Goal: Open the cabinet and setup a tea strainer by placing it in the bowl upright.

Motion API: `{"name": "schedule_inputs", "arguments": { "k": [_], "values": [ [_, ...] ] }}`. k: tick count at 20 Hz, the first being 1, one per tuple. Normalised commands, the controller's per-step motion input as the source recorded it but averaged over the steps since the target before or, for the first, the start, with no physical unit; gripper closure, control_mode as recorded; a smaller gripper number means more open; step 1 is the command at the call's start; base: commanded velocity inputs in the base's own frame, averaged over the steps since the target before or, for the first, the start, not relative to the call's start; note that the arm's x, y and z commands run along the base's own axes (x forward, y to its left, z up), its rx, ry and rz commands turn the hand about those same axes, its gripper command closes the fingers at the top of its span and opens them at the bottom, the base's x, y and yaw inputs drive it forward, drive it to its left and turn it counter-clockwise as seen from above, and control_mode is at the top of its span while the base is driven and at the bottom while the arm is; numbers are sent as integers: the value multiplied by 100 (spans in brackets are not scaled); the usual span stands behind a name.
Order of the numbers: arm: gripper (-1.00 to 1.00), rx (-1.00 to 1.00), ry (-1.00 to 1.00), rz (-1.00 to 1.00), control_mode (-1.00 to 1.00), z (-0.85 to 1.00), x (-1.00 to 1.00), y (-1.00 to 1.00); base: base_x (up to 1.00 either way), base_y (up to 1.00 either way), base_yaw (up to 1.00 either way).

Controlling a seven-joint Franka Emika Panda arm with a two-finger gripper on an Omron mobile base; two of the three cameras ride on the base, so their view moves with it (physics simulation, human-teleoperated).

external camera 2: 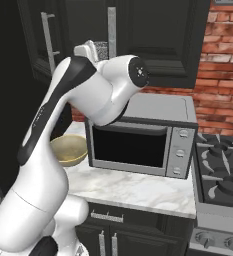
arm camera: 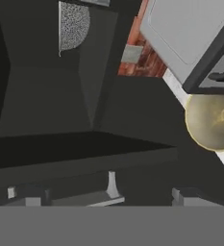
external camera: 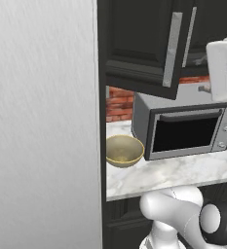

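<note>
The black cabinet (external camera: 134,44) stands with its left door swung open. On a dark shelf inside (arm camera: 46,101) rests the tea strainer (arm camera: 74,26), a small grey mesh basket. The same mesh peeks out behind my hand in the right base view (external camera 2: 102,50). My gripper (arm camera: 108,196) is open, its fingertips (arm camera: 29,194) wide apart, close to the open door's silver bar handle (arm camera: 84,198) without gripping it. My white hand (external camera: 221,68) hovers up at cabinet height, right of the door handle (external camera: 172,48). The olive-yellow bowl (external camera: 123,151) (external camera 2: 68,149) (arm camera: 212,120) sits empty on the marble counter, left of the microwave.
A grey microwave (external camera: 185,127) (external camera 2: 138,140) takes up the counter (external camera: 173,172) below the cabinet. A stove (external camera 2: 220,175) lies to the right, with a brick wall (external camera 2: 223,60) behind. A tall grey panel (external camera: 42,121) closes off the left side. Black lower cabinets (external camera 2: 138,235) sit beneath the counter.
</note>
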Motion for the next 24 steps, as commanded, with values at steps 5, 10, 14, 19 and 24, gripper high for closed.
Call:
{"name": "schedule_inputs", "arguments": {
  "k": [5, 10, 14, 19, 24],
  "values": [
    [-100, 0, 0, 0, -100, -29, 51, 26, 0, 0, 0],
    [-100, 4, 0, 2, -100, -9, 35, 0, 0, 0, 0],
    [-100, 8, 0, 3, -100, 0, 20, 0, 0, 0, 0],
    [-100, 7, 0, 4, -100, 0, 5, 0, 0, 0, 0],
    [-100, 5, 0, 2, -100, 0, 0, -5, 0, 0, 0]
  ]
}}
